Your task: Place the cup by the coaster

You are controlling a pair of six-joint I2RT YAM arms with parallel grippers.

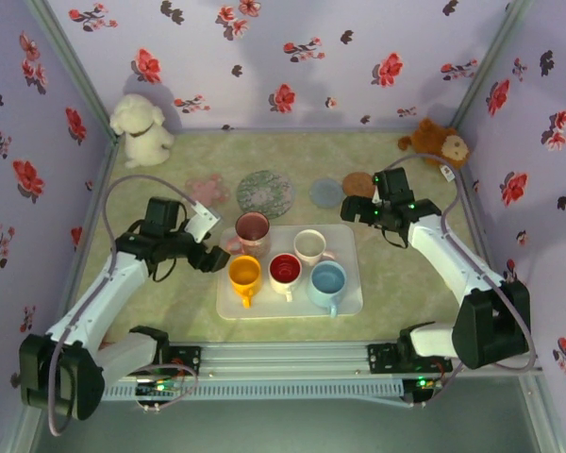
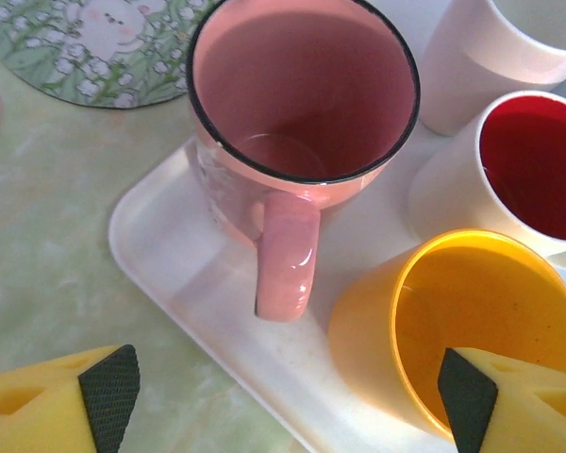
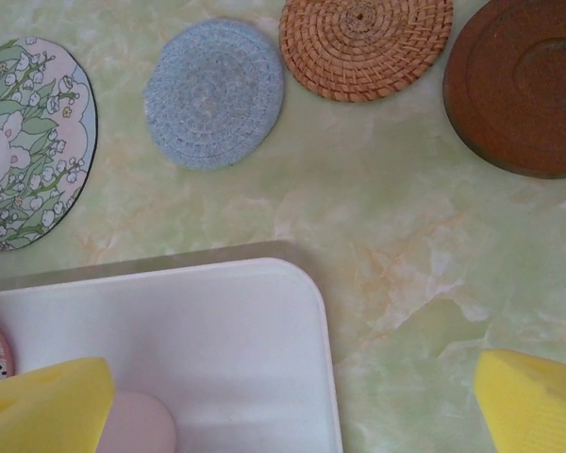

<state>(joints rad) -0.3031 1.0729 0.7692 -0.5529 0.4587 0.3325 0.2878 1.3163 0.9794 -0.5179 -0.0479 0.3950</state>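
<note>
left gripper (image 2: 288, 406), jaws spread and empty, sits just short of the pink cup (image 2: 297, 94) at the far-left corner of the tray (image 2: 160, 245); its handle (image 2: 285, 260) points straight back between the jaws.

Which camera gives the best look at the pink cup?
Left wrist view: the pink cup sits close, handle and inside clear, on the tray corner. The top view shows the pink cup small at the tray's back left.

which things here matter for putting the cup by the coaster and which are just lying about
Job: pink cup, left gripper, floral coaster, blue coaster, woven coaster
Lying about: white plush toy, brown plush toy, yellow cup, red cup
</note>
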